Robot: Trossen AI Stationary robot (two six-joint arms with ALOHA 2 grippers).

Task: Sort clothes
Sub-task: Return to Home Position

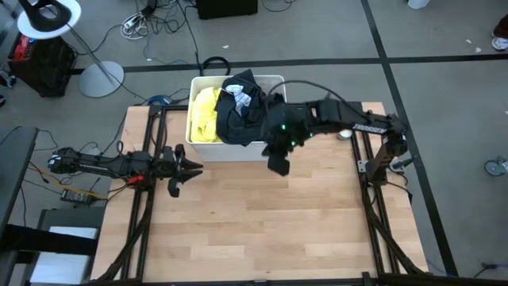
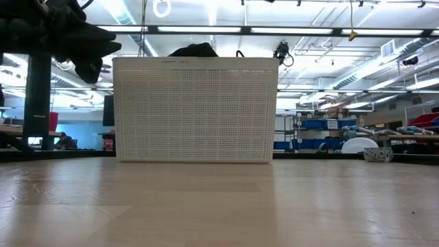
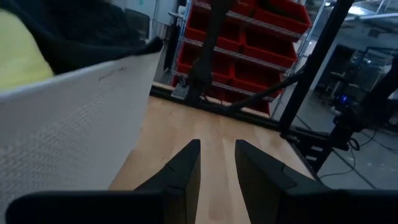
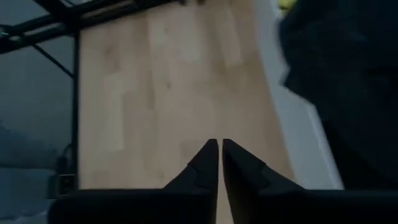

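**Clothes packed in the bin, both tools empty**

The clothes [image 1: 230,111] sit in the white bin [image 1: 208,146] at the far middle of the tabletop [image 1: 254,226]. A yellow garment [image 1: 205,111] lies on the left, with dark garments [image 1: 242,121] heaped to its right and rising over the rim. The right tool [image 1: 278,164] hangs just off the bin's near right corner, fingers pressed together on nothing. The left tool [image 1: 190,168] waits near the bin's near left corner, fingers slightly parted and empty. The fabric looks light, soft and floppy, so a pinch on a raised fold atop the heap would probably lift best.
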